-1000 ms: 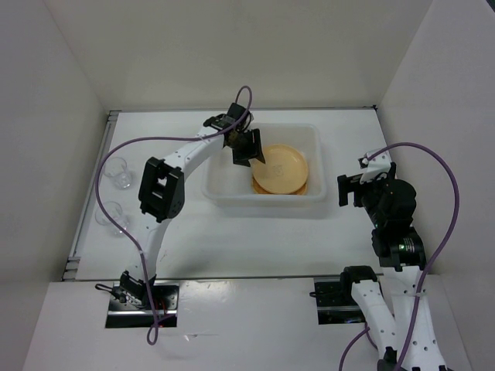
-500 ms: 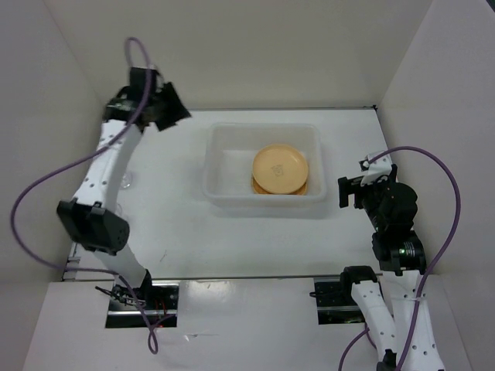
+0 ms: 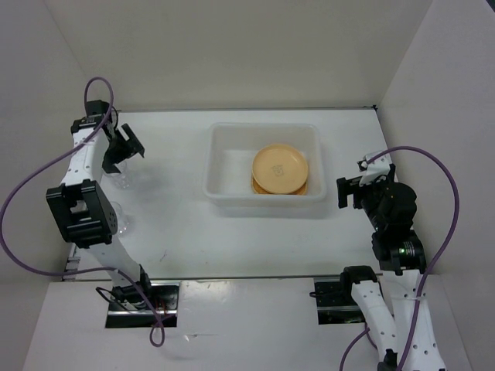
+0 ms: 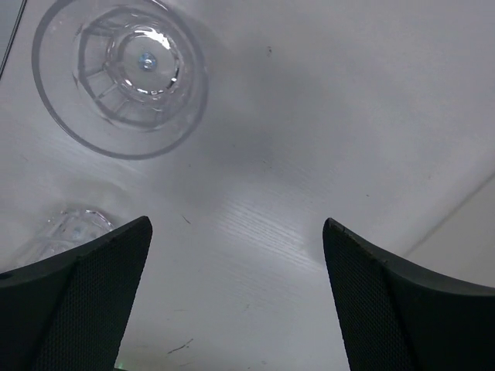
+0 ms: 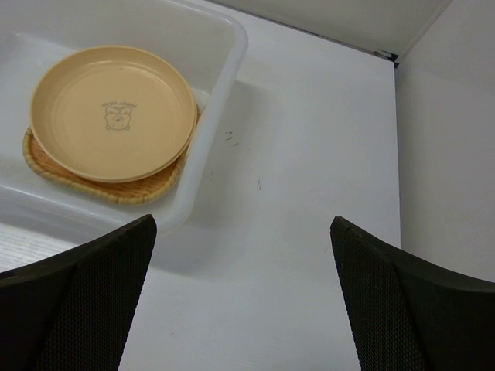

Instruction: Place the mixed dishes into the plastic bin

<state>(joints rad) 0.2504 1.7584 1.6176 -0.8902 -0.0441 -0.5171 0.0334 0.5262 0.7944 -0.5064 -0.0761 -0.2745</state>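
The plastic bin (image 3: pixel 220 166) stands mid-table. In it a round yellow-tan plate (image 3: pixel 280 167) lies on the square woven tray (image 5: pixel 100 190); the plate (image 5: pixel 112 112) and the bin's rim (image 5: pixel 224 77) also show in the right wrist view. Two clear cups (image 3: pixel 124 182) (image 3: pixel 118 222) stand at the table's left edge. My left gripper (image 3: pixel 130 148) is open and empty above them. In the left wrist view (image 4: pixel 236 309) one cup (image 4: pixel 120 77) is at upper left. The other cup (image 4: pixel 73 228) is partly behind my left finger. My right gripper (image 3: pixel 346 190) (image 5: pixel 244 301) is open and empty, right of the bin.
White walls close in the table on the left, back and right. The table's left edge has a metal rail (image 3: pixel 77 232) close to the cups. Purple cables loop from both arms.
My left arm has swung from over the bin to the far left, then come down over the two cups. The right arm has not moved.
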